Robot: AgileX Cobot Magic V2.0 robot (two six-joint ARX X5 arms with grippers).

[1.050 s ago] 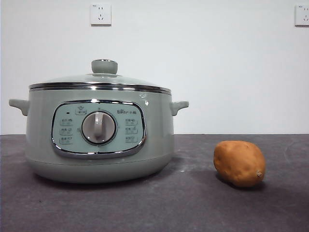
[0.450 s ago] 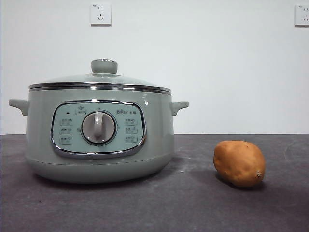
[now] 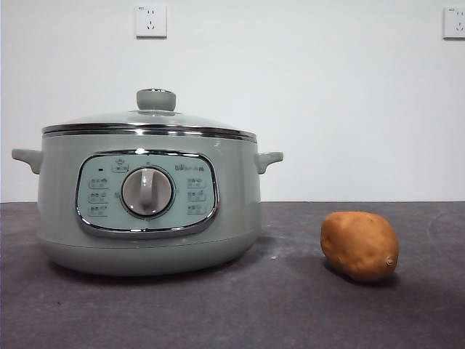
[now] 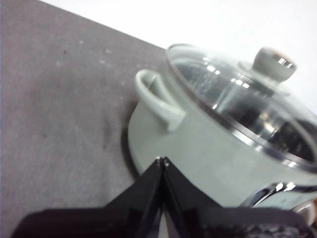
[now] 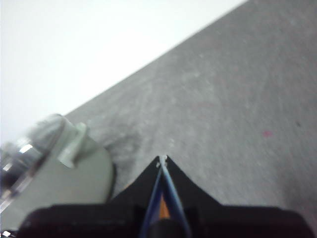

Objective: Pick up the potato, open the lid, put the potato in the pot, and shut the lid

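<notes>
Potato (image 3: 360, 245): egg-shaped, orange-brown, smooth matte skin; lies on the dark grey table (image 3: 290, 305), apart from the pot on its handle side.
Pot (image 3: 149, 207): large, round, pale sage green, with two small side handles, a chrome-framed button panel and a grey dial.
Lid (image 3: 149, 120): domed glass, steel rim, green knob; seated on the pot.
Left gripper (image 4: 162, 161): jaws together, empty, near a pot handle.
Right gripper (image 5: 163, 159): jaws together, above bare table beside the pot.
</notes>
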